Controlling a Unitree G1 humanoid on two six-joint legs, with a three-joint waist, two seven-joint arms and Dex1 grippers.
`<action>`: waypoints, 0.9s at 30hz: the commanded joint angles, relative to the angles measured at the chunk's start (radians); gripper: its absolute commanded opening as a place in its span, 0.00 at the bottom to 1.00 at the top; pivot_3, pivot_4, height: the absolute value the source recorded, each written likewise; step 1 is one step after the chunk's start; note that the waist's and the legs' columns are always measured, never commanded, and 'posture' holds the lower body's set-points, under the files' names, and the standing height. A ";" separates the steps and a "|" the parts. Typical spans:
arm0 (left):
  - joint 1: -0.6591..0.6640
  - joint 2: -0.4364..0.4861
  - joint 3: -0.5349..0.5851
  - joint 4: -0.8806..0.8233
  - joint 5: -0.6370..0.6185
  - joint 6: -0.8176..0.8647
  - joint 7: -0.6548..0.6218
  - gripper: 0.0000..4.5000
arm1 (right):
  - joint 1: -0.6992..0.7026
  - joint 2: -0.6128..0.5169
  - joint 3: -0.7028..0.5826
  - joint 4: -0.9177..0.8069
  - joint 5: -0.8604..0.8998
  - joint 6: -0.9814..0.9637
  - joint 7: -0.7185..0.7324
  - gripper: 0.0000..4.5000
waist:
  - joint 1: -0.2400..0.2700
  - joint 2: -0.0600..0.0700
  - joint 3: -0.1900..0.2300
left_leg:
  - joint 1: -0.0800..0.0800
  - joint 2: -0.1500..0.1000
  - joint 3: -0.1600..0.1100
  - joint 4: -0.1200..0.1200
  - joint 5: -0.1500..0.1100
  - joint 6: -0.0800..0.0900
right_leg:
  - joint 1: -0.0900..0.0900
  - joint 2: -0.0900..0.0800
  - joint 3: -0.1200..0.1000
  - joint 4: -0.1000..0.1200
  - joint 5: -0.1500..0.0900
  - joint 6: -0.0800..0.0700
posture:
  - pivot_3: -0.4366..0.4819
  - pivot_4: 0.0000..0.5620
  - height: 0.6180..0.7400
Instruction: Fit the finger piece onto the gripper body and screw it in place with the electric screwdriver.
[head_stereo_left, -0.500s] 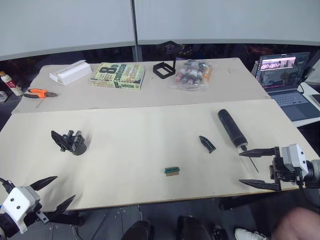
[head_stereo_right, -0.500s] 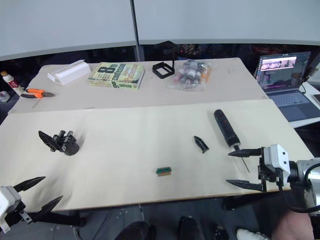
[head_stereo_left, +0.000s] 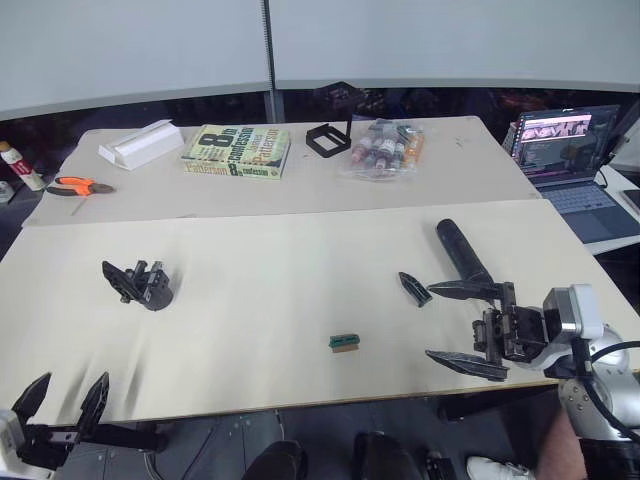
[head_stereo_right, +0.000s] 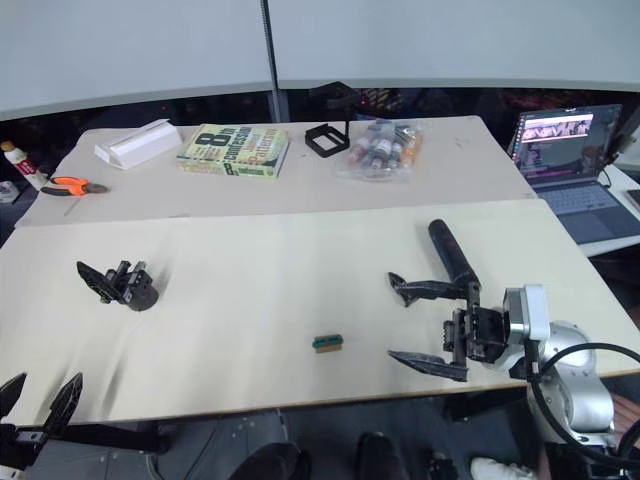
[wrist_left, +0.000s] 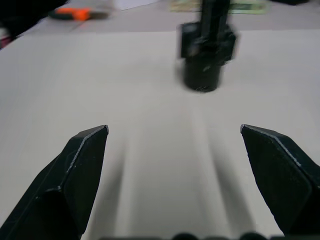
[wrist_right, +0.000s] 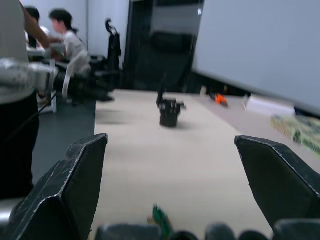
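Right gripper (head_stereo_left: 457, 325) has swung inward beside the finger piece (head_stereo_left: 413, 288), wide open, empty; left gripper (head_stereo_left: 63, 398), open and empty, has turned.

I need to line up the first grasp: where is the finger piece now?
In the left eye view the finger piece lies right of centre on the table, just left of the electric screwdriver, beside the right gripper.

The near table (head_stereo_left: 260, 330) carries the gripper body (head_stereo_left: 140, 283) towards its left edge, a tiny green block (head_stereo_left: 344, 342) near its front edge, and the finger piece (head_stereo_left: 414, 288) just beside the electric screwdriver (head_stereo_left: 462, 252) towards its right edge.
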 joint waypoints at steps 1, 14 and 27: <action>-0.032 -0.013 -0.046 -0.081 0.066 -0.023 0.081 1.00 | -0.006 0.012 -0.004 -0.021 0.007 -0.038 0.009 1.00 | 0.009 0.000 0.000 | 0.000 0.000 0.000 0.000 0.000 0.000 | 0.000 0.000 0.000 0.000 0.000 0.000 | 0.48 0.27 1.00; -0.369 0.013 -0.256 -0.063 0.331 0.222 0.451 1.00 | -0.022 0.014 0.002 0.025 0.007 -0.034 0.048 1.00 | 0.012 0.000 -0.001 | 0.001 0.000 0.000 0.001 0.005 -0.008 | -0.002 0.002 0.001 0.002 0.001 0.000 | 0.48 0.27 1.00; -0.638 0.085 -0.356 0.258 0.397 0.198 0.441 1.00 | -0.020 0.027 -0.004 0.080 -0.001 -0.086 0.099 1.00 | 0.014 0.000 -0.002 | 0.000 -0.001 0.000 0.001 0.006 -0.010 | -0.004 0.002 0.001 0.004 0.001 -0.001 | 0.48 0.27 1.00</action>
